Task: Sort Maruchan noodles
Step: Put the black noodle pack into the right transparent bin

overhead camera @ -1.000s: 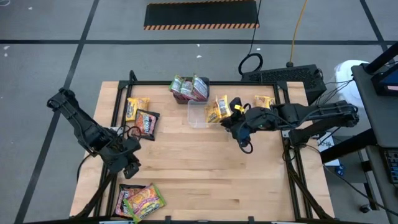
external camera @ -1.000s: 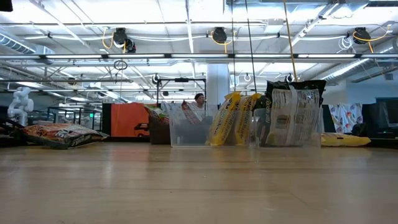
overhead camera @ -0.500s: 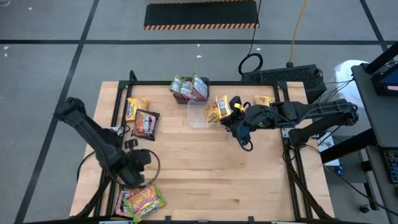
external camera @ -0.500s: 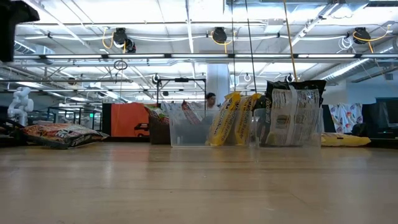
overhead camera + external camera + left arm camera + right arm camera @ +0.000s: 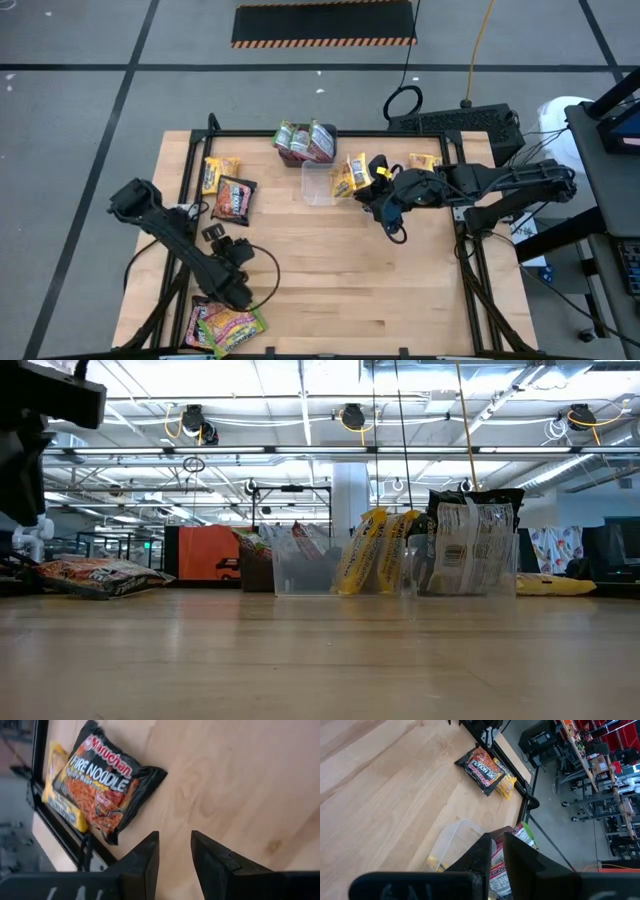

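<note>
A black Maruchan packet (image 5: 102, 782) lies flat at the far left and overlaps a yellow packet (image 5: 59, 795) beside the frame rail. My left gripper (image 5: 174, 840) is open above bare wood just on the near side of this pair (image 5: 232, 196), tipped steeply down, and touches nothing. More packets, green-pink and dark, lie at the near left (image 5: 225, 325). A yellow packet (image 5: 350, 176) stands by a clear tub (image 5: 318, 184). My right gripper (image 5: 497, 842) waits high beside that tub (image 5: 455, 837) with a narrow gap and nothing between its fingers.
A dark box (image 5: 305, 142) with green-edged packets stands at the far middle. Another yellow packet (image 5: 425, 162) lies at the far right. In the low view an upright packet with a black top (image 5: 470, 545) stands right of the tub (image 5: 300, 565). The table's middle (image 5: 330, 270) is bare wood.
My left arm has sunk, and its gripper has tipped further down. It now shows at the top left of the low view. The packets and my right arm have stayed where they were.
</note>
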You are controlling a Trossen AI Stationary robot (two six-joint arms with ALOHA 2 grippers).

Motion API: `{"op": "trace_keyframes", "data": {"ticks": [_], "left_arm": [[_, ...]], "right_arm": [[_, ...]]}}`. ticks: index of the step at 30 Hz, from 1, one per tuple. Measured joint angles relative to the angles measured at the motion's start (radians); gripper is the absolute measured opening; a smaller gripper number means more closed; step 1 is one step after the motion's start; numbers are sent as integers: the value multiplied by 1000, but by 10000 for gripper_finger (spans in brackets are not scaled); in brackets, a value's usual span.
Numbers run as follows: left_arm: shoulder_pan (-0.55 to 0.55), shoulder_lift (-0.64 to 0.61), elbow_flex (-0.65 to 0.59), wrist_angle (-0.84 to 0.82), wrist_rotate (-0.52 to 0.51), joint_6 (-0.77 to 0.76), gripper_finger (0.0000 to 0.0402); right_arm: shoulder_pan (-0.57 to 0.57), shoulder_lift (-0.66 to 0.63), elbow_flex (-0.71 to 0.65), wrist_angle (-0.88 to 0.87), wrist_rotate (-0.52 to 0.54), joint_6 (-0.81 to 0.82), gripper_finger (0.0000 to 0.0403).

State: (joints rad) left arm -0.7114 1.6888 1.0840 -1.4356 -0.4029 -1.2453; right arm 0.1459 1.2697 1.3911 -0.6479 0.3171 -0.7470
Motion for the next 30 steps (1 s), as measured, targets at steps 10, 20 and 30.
{"op": "trace_keyframes", "data": {"ticks": [10, 20, 30], "left_arm": [[153, 2, 0, 125, 28, -375, 117], [298, 2, 0, 138, 39, -598, 117], [440, 1, -57, 159, -5, -616, 117]], "right_arm": [[0, 0, 0, 0, 0, -2, 43], [0, 0, 0, 26, 0, -55, 43], [0, 0, 0, 52, 0, -62, 43]]}}
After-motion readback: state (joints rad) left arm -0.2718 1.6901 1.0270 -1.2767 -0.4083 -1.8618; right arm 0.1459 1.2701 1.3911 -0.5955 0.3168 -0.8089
